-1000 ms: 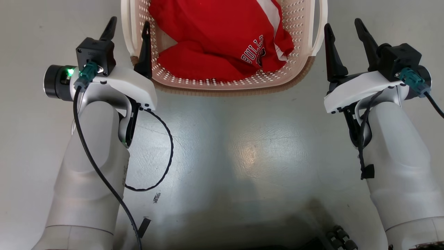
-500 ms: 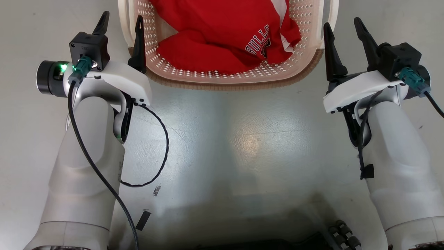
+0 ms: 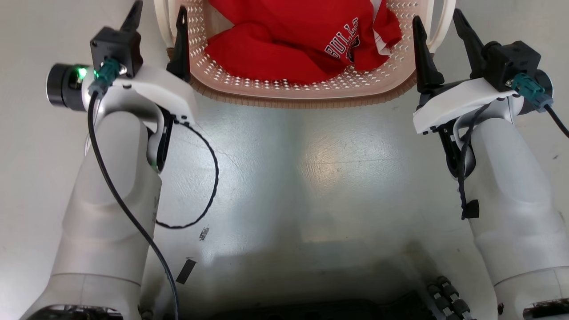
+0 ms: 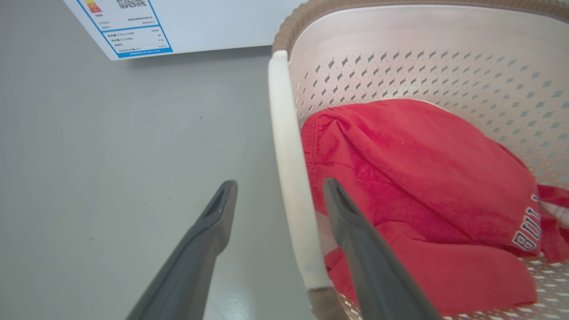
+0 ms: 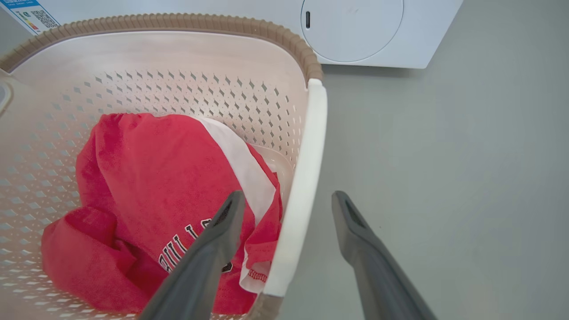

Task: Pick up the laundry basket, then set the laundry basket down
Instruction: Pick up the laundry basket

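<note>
The laundry basket [image 3: 302, 100] stands on the grey floor at the top of the head view, cream with perforated walls, a brown rim and red clothing [image 3: 289, 40] inside. My left gripper [image 3: 159, 9] is open, one finger outside and one inside the basket, astride the white left handle [image 4: 284, 155]. In the left wrist view the left gripper [image 4: 280, 186] shows that handle between its fingers, not pinched. My right gripper [image 3: 437, 18] is open the same way around the right handle [image 5: 311, 146], as the right gripper [image 5: 288, 198] shows in its wrist view.
A white washer [image 5: 355, 26] with a round door stands just beyond the basket; its labelled front [image 4: 133, 26] shows in the left wrist view. Bare grey floor [image 3: 311, 178] lies between my arms. My dark base [image 3: 355, 306] fills the bottom edge.
The head view has shifted. My right gripper's inner finger, earlier outside the basket, now sits inside the right handle. The left gripper has lowered a little over its handle. Both stay open.
</note>
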{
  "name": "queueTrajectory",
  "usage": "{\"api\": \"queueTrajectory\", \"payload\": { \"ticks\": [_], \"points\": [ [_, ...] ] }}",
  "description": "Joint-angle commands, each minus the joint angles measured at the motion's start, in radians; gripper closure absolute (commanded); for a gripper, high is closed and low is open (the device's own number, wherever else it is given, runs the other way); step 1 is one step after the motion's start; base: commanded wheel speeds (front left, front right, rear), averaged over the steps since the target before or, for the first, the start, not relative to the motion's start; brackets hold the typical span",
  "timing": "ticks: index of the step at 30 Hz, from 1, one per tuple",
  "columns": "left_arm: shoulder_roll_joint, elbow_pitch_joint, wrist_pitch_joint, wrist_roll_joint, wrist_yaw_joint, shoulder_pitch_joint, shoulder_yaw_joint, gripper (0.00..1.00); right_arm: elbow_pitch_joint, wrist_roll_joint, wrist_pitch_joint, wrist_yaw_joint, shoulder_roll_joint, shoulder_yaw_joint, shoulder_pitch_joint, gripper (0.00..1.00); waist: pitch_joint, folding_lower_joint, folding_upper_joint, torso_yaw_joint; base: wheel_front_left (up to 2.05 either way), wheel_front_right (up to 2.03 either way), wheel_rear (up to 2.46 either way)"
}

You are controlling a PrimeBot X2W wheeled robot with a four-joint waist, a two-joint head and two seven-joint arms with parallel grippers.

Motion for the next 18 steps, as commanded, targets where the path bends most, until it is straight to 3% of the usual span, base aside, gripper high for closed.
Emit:
{"api": "queueTrajectory", "payload": {
  "ticks": [1,18],
  "points": [
    [0.021,-0.009,-0.005,0.007,0.006,0.008,0.013,0.00,0.003,0.006,-0.012,0.006,0.009,0.015,0.025,0.00,0.006,0.0000,0.0000,0.001,0.00,0.00,0.00],
    [0.034,0.090,-0.005,0.015,0.009,-0.044,-0.013,0.00,0.118,0.086,-0.012,0.006,0.009,0.052,-0.048,0.00,0.019,0.0000,0.0000,-0.004,0.00,0.00,0.00]
  ]
}}
